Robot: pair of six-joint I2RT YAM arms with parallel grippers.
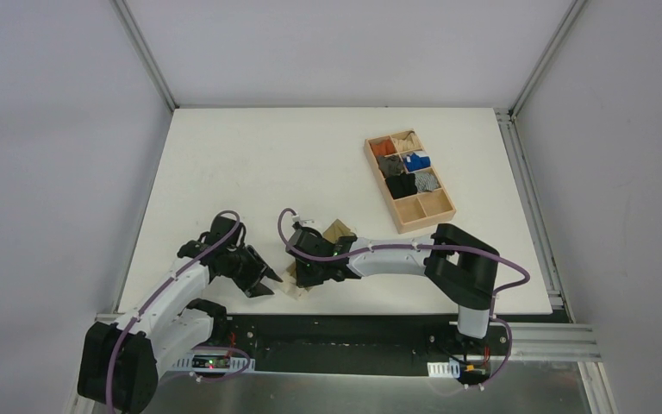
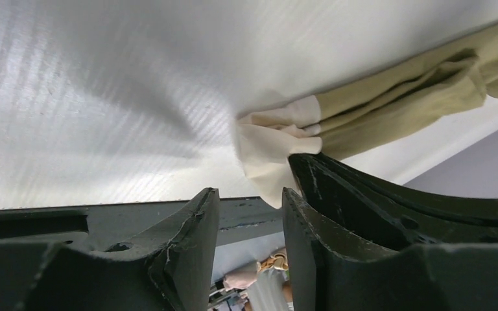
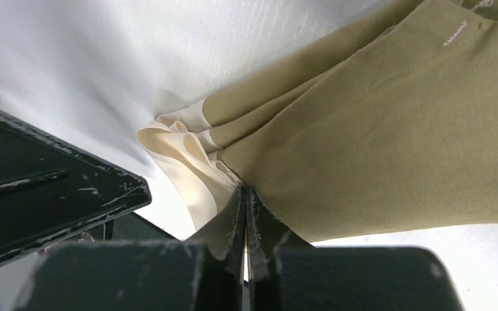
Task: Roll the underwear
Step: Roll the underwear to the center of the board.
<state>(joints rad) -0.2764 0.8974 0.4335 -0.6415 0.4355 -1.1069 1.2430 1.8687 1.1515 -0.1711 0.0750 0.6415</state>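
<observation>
Right gripper (image 3: 245,191), fingers pressed flat together, pinches a fold of the olive-khaki underwear (image 3: 376,129) where the cloth meets its cream waistband (image 3: 181,155), at the lower centre of the overhead frame near the front edge of the table (image 1: 267,155). Left gripper (image 2: 249,194) stands just beside the bunched end of the waistband, jaws partly apart with nothing between them; whether one fingertip touches the cream cloth, the wrist view does not settle. The garment lies crumpled in loose pleats, partly hidden under the right arm from above. A wooden compartment tray (image 1: 427,221) of small coloured bundles sits well apart at upper right. The fabric looks light, limp and stretchy, likely to slump and unroll unless held; the firmer elastic waistband seems the best place to grip, one corner per gripper, to pull it flat before rolling
</observation>
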